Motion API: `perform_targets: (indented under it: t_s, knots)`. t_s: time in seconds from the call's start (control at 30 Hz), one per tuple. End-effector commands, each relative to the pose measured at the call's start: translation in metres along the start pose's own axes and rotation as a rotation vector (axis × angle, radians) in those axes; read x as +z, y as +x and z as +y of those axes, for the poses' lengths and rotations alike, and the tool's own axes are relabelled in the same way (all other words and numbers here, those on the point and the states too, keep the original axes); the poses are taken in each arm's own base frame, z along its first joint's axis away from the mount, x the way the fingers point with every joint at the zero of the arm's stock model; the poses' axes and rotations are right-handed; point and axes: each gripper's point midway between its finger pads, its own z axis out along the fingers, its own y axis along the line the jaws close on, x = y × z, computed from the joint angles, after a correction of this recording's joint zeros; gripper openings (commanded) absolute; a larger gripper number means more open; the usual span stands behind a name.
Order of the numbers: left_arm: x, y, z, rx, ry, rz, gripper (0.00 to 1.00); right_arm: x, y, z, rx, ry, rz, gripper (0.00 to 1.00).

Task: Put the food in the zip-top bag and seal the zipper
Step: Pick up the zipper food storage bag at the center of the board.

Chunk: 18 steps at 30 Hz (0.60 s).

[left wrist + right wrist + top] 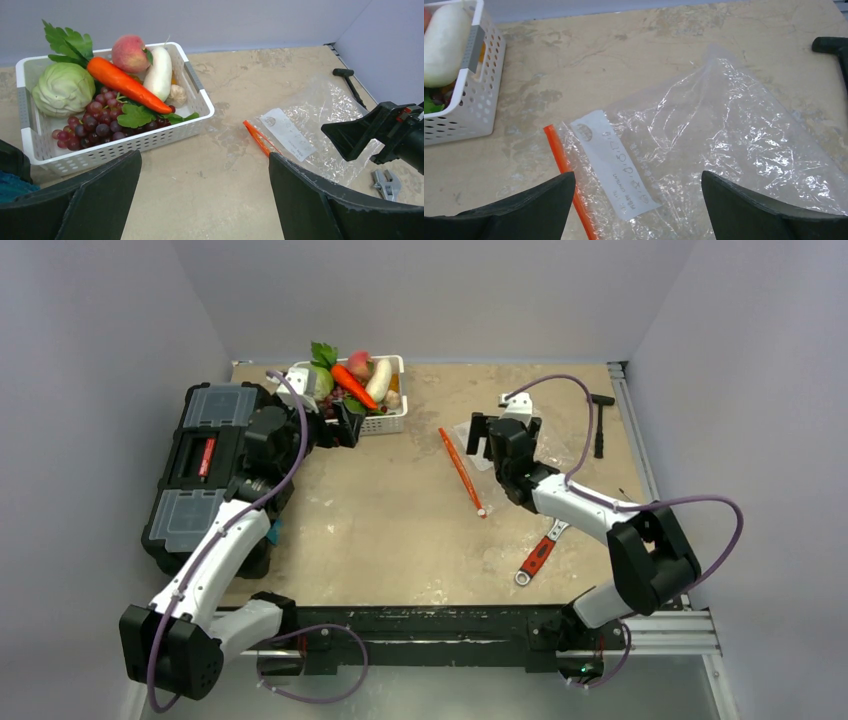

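Observation:
The food sits piled in a white slotted basket [392,422] at the back left: an orange carrot [125,84], white radish [159,74], pink peach [129,52], dark red grapes [92,122] and green leaves [67,42]. The clear zip-top bag [724,145] lies flat on the table to the right, its orange-red zipper [560,160] along the left edge. My left gripper [205,165] hangs open just in front of the basket, holding nothing. Over the bag's left part my right gripper [638,180] stands open, with nothing in its jaws.
A green cabbage [62,89] also lies in the basket. A black toolbox [205,465] stands along the left edge. A red-handled wrench [538,555] lies near the front right. A black T-shaped tool [600,425] lies at the back right, close to the wall.

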Motion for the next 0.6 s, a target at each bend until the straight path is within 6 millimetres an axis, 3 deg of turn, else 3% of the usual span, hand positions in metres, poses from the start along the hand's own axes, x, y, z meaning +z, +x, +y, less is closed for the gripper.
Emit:
perform_targets:
  t_s: [0.0, 0.17, 0.3, 0.47, 0.57]
  knots:
    - [-0.001, -0.032, -0.018, 0.039, 0.071, -0.083, 0.98, 0.002, -0.007, 0.003, -0.022, 0.026, -0.001, 0.99]
    - [-0.002, -0.036, -0.018, 0.007, 0.058, -0.096, 1.0, 0.003, 0.015, 0.029, -0.277, 0.045, 0.089, 0.99]
    - [-0.008, -0.044, -0.01, -0.146, 0.005, -0.118, 1.0, -0.006, 0.034, 0.039, -0.433, 0.153, 0.113, 0.99]
    - [-0.011, -0.046, -0.001, -0.284, 0.019, -0.135, 1.0, -0.006, 0.054, 0.033, -0.501, 0.212, 0.157, 0.99]
    - [-0.004, -0.043, -0.003, -0.255, 0.059, -0.1, 1.0, -0.003, 0.06, 0.027, -0.543, 0.252, 0.181, 0.99]
